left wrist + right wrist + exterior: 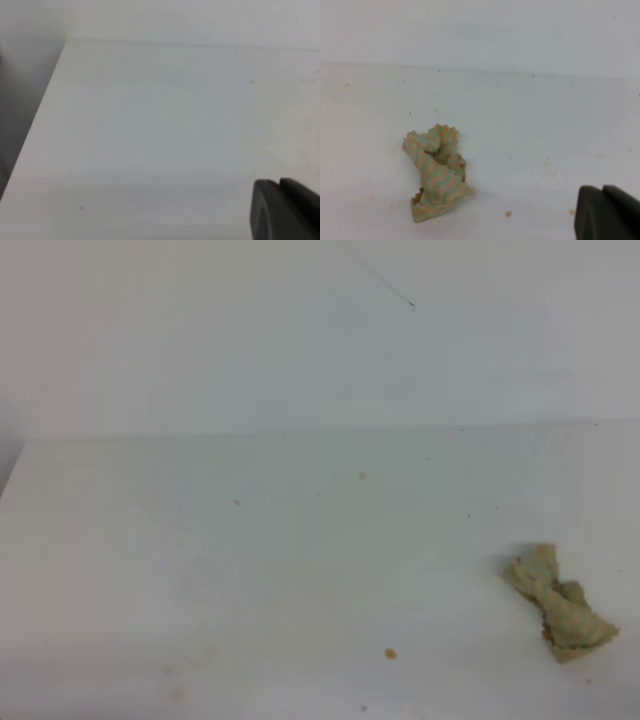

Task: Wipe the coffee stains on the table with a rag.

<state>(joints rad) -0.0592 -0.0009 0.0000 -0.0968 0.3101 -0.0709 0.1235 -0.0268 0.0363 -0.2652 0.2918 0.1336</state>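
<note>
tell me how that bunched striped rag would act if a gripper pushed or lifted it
The rag lies crumpled in loose folds on the table, so it is probably floppy and would sag or unfurl when lifted. It looks thin and light, so a push would likely slide or bunch it rather than roll it. Its brown-tinged edges hint at dampness, perhaps adding drag.

I see only a dark corner of each pincer — left, right — fingertips in frame.

Rag, droplets on table
</note>
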